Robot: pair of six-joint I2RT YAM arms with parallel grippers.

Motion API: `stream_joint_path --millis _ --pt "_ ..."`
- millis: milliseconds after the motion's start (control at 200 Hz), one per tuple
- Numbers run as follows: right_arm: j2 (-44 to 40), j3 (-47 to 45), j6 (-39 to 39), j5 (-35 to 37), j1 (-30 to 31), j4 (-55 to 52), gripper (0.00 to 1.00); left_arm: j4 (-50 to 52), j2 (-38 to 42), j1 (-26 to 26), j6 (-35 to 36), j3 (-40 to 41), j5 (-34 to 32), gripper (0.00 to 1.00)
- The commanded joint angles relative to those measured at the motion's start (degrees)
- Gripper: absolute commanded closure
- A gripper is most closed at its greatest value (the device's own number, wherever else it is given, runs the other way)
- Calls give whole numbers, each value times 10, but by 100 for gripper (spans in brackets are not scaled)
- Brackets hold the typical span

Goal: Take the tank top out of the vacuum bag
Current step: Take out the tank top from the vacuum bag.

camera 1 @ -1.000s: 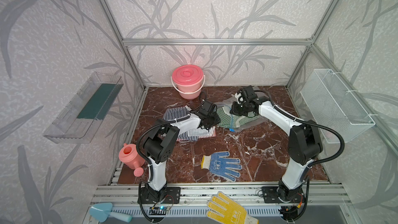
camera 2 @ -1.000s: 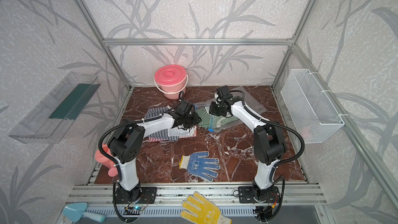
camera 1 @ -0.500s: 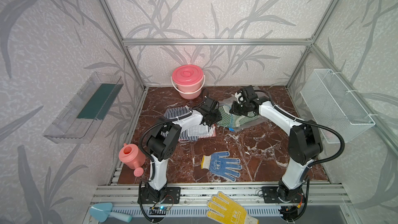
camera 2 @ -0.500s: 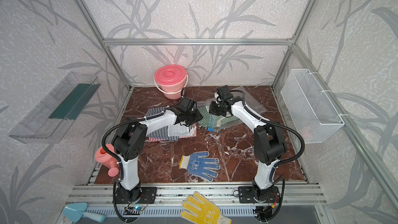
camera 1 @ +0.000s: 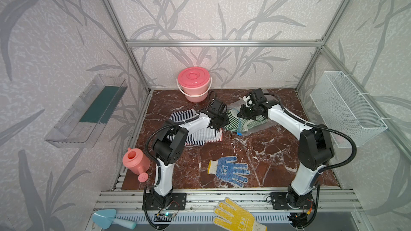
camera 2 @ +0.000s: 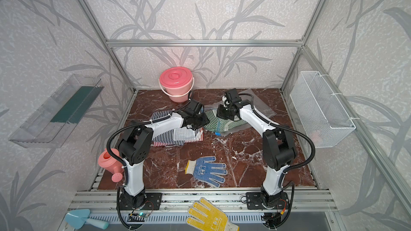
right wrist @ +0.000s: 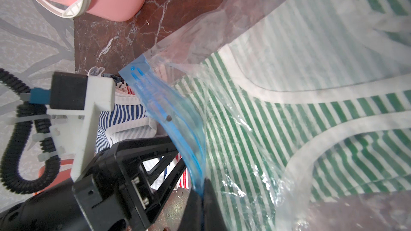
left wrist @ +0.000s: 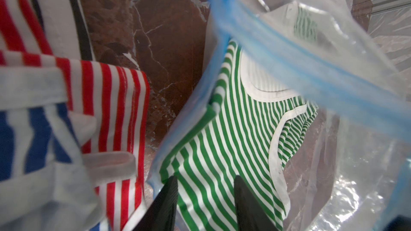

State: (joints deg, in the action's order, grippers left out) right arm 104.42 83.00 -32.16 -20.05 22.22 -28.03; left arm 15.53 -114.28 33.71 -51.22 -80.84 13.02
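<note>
If hauled back as things stand, likely to come away with nothing, or to bunch the tank top (left wrist: 222, 141) against the lip of the vacuum bag (camera 1: 262, 126) and drag the whole bag across the tabletop (camera 1: 255, 152). Cause: too loose a bite on the left, and only a thin pinch on the right to hold slippery plastic against the pull. Could also snag the white-bound armhole on the zip strip (right wrist: 169, 116), or tug that strip out of the right-hand pinch.

Left jaws: parted about halfway, fingers (left wrist: 169, 198) reaching into the bag's mouth, green-and-white striped cloth lying flat in the gap. Cannot tell whether touching that cloth; not clamped on it. Right jaws: clenched, fingers (right wrist: 211, 205) pinching the blue zip strip and lifting the upper lip, so propping the mouth open.

Outward from there: tank top inside the clear bag, as far as shows, at the far middle of the tabletop in both top views. Just beside the mouth, under the left arm, a folded heap of red-, blue- and dark-striped clothes (camera 1: 200, 135). Further off, a lidded pink bucket (camera 1: 194, 83) by the back wall and a blue dotted glove (camera 1: 229, 170) nearer the front.
</note>
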Motion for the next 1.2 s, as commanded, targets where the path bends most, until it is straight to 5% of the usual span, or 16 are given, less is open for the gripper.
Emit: stream_joint_path --millis 0,635,805,1195 --pt "-25 -4 -5 -10 -3 15 100 29 -13 6 -1 -1 -16 57" --pt "-10 1 -13 -24 -2 24 100 61 -70 11 0 -58 -23 57" --pt "-10 0 -14 -24 -2 25 100 40 -79 12 -5 -54 -16 82" --pt "-1 -11 -15 -24 -3 29 100 31 -98 13 -2 -68 -4 100"
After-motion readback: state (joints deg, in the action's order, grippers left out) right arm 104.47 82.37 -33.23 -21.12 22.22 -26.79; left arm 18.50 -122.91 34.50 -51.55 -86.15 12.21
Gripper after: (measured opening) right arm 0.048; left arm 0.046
